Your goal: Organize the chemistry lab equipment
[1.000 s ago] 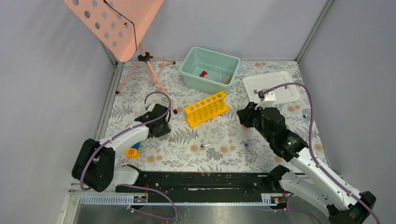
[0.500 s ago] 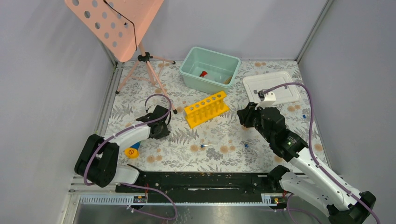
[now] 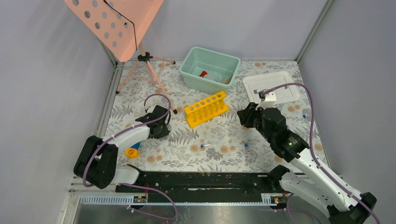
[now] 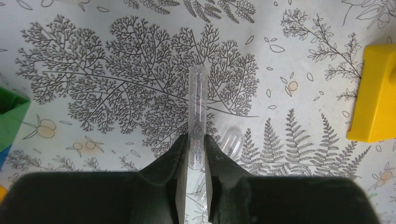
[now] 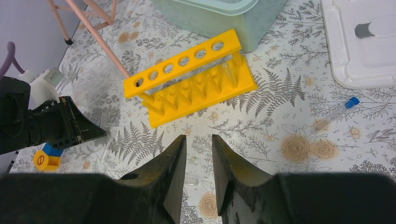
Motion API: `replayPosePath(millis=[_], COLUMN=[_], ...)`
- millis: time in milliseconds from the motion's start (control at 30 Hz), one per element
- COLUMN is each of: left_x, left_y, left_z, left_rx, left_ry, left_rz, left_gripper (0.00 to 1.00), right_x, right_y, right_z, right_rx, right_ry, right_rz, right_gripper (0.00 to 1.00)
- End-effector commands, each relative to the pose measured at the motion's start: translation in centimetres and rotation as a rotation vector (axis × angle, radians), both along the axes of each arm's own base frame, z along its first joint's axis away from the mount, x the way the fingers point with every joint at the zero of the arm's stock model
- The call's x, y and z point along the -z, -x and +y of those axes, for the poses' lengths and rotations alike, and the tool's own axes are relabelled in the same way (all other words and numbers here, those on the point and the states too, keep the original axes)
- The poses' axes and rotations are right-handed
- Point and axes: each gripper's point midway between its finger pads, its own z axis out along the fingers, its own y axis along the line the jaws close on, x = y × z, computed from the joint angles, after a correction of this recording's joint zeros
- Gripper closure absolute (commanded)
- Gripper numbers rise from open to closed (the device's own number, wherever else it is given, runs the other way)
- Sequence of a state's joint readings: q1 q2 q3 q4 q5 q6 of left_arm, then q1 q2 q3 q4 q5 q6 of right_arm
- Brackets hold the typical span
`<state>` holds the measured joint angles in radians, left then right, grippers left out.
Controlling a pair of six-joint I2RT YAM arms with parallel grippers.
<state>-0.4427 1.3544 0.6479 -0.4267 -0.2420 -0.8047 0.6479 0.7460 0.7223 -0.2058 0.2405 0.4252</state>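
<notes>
My left gripper [image 4: 196,140] is shut on a clear, capless test tube [image 4: 197,93] and holds it low over the floral mat; a second clear tube [image 4: 232,140] lies just to its right. In the top view, the left gripper [image 3: 161,123] is left of the yellow test-tube rack [image 3: 206,108]. My right gripper [image 5: 199,140] is open and empty, hovering right of the rack [image 5: 187,88]. One clear tube [image 5: 229,74] stands in the rack. The red-capped bottle [image 3: 203,73] lies in the teal bin [image 3: 211,69]. Blue-capped tubes [image 3: 205,145] [image 3: 246,145] [image 3: 304,115] lie on the mat.
A white lid [image 3: 271,87] lies at the back right. The pink perforated stand [image 3: 116,23] on its tripod is at the back left. The green-blue-yellow block stack [image 3: 133,150] sits beside the left arm. Grey walls close in three sides.
The left arm's elbow has shifted slightly to the right; its gripper has hardly moved and has just shut on the tube. The right arm has not moved.
</notes>
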Motion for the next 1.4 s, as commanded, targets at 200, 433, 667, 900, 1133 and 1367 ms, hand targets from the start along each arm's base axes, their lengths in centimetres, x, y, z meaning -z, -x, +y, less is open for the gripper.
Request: replayPosePath(millis=[200,433,667,900,1133,1367], left_x=[-8.5,-15.6,-20.1,-21.0,-21.4,-21.7], left_y=[-1.0,0.6,4.7,8.1,9.5,9.8], left_z=[-1.6,-6.5,-11.8,-14.8,-15.5,-15.5], left_rx=[0.12,0.432,0.781,0.989,1.074,1.087], left_ry=[0.102,0.243,0.334,0.462,0.508,0.514], left_rz=[-0.174,-0.344,-0.454,-0.475,-0.469,-0.482], left_gripper=[0.96,0.94,0.94,0.94,0.94,0.94], right_x=[-3.8,-5.4,-5.4,-4.3,-2.8,-1.8], right_y=[1.9,3.8,5.2,6.6,6.3,5.5], right_z=[2.4,6.5,10.6,14.3,15.8,16.6], right_rx=[-0.129,-0.332,-0.523,-0.717,-0.755,-0.738], right_ry=[-0.112,-0.205,-0.302,-0.434,-0.457,-0.459], right_rz=[0.05,0.163,0.302,0.47,0.549,0.592], right_gripper=[0.65,0.65,0.6,0.53,0.47,0.49])
